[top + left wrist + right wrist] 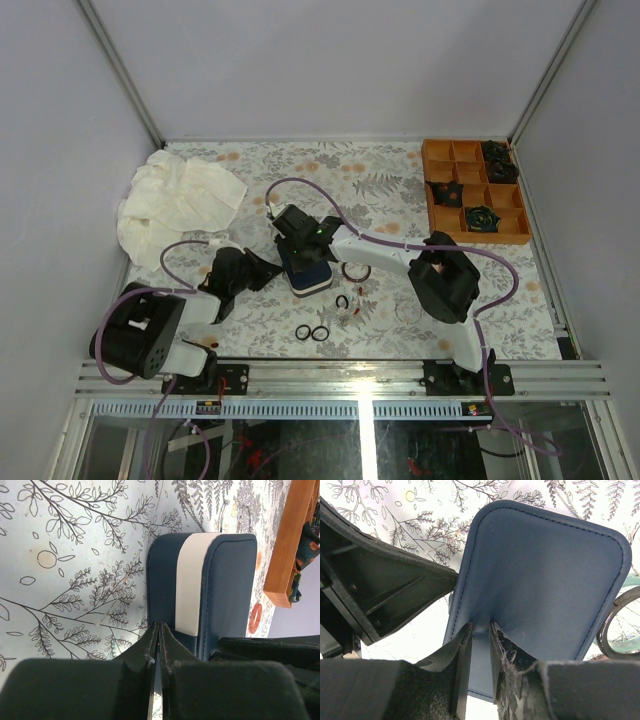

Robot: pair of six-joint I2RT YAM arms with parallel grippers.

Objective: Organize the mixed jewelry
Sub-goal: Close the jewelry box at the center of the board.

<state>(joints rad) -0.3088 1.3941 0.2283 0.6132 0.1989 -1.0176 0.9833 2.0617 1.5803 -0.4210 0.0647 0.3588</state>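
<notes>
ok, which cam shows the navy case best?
Left wrist: the navy case is close up, with the navy shell and cream band both clear. Right wrist shows only one navy panel, the right gripper's fingertips on top of it. Top external shows it small, partly under that gripper.

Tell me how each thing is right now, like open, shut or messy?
navy case: shut, cream band showing
left end effector: shut, empty, beside the case
right end effector: slightly open, fingertips on the case's lid
black rings: loose on the table
orange tray: some compartments filled, some empty
white cloth: crumpled
</notes>
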